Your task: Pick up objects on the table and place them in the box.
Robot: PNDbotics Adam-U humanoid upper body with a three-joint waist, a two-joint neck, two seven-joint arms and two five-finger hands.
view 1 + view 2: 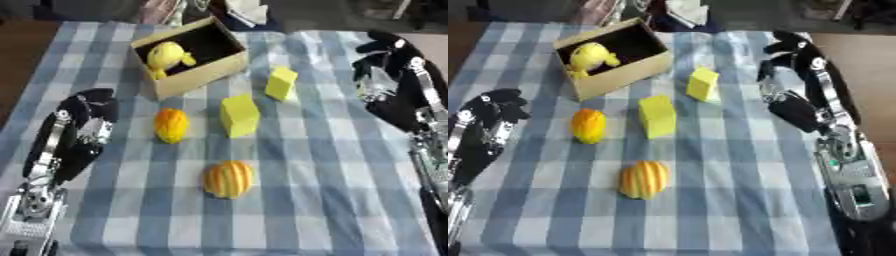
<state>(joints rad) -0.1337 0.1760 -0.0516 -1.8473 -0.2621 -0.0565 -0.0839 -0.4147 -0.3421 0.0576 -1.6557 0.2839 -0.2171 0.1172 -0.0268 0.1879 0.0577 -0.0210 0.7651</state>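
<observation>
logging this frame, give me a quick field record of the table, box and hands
surface: table with blue and white checked cloth
box: open cardboard box, far left, upright so its opening shows
in box: yellow toy
on cloth: two yellow blocks, orange fruit, ribbed bread roll
left hand: at left edge, holding nothing
right hand: at right edge, holding nothing; fingers unclear
</observation>
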